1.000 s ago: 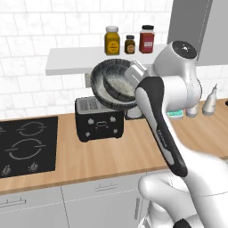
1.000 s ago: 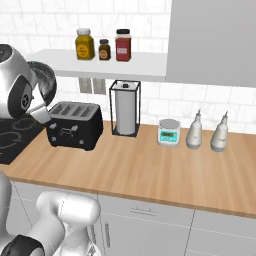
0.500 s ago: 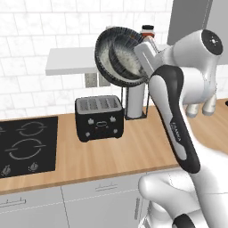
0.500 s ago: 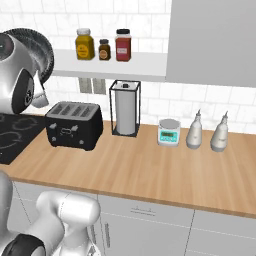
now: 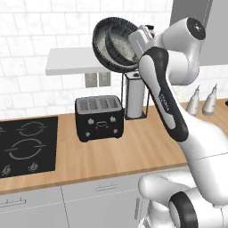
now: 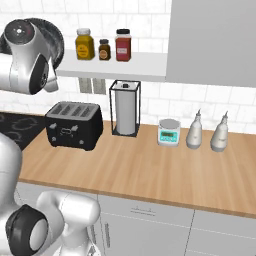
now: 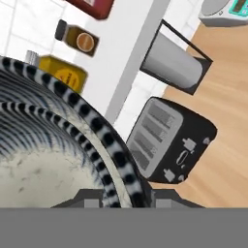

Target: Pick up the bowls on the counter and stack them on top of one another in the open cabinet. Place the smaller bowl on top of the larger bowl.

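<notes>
Higher now, both bowls (image 5: pixel 116 43) hang tilted at shelf (image 6: pixel 131 65) height. Gripper (image 7: pixel 118 196) clamps their rims above the wooden counter (image 6: pixel 150 167).

My gripper (image 5: pixel 139 38) sits behind the bowls' rims and my forearm in left base view, so can't make out how the jaws stand. Hand view: fingertips show at the bottom, one on each side of the bowls' rims; larger bowl's left part runs off the edge; smaller bowl (image 7: pixel 43 160) also cut off at left. Right base view: my arm covers most of the larger bowl, just an arc of rim shows. Jars (image 6: pixel 104 46) on the shelf (image 6: pixel 125 67): labels too small to read. Scale (image 7: pixel 223 9) cut by hand view's top edge.
</notes>
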Controlling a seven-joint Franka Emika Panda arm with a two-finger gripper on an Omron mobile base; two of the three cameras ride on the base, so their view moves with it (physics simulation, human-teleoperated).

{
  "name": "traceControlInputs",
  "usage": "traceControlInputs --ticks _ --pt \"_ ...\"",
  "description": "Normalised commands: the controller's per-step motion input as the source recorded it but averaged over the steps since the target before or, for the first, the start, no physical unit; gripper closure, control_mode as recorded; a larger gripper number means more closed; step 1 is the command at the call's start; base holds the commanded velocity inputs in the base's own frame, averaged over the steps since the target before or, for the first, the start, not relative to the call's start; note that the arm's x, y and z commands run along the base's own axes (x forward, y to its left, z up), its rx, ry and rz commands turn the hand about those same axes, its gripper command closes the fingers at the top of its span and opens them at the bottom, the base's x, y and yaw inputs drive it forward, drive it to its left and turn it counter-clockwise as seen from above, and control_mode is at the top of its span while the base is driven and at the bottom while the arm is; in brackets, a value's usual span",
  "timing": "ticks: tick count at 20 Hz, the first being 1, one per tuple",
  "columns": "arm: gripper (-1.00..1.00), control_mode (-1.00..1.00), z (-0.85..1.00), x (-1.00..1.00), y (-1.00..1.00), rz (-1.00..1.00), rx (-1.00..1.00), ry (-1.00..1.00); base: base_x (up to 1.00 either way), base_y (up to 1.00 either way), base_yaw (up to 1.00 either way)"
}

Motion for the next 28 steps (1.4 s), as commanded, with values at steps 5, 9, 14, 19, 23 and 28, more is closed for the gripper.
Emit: traceControlInputs --ticks 5,9,14,19,23,28 --pt "1.0 -1.0 0.01 0.84 0.17 0.0 0.0 0.01 0.0 0.0 0.0" --pt "1.0 -1.0 -0.07 0.86 0.47 -0.01 -0.02 0.13 0.0 0.0 0.0" --pt "1.0 -1.0 -0.02 0.71 0.39 -0.02 -0.05 0.05 0.0 0.0 0.0" --pt "1.0 -1.0 -0.05 0.56 0.28 -0.02 -0.07 0.05 0.0 0.0 0.0" --pt "1.0 -1.0 -0.24 0.26 0.26 0.0 -0.05 0.01 0.0 0.0 0.0" --pt "1.0 -1.0 -0.25 0.23 0.11 0.0 -0.01 0.0 0.0 0.0 0.0"
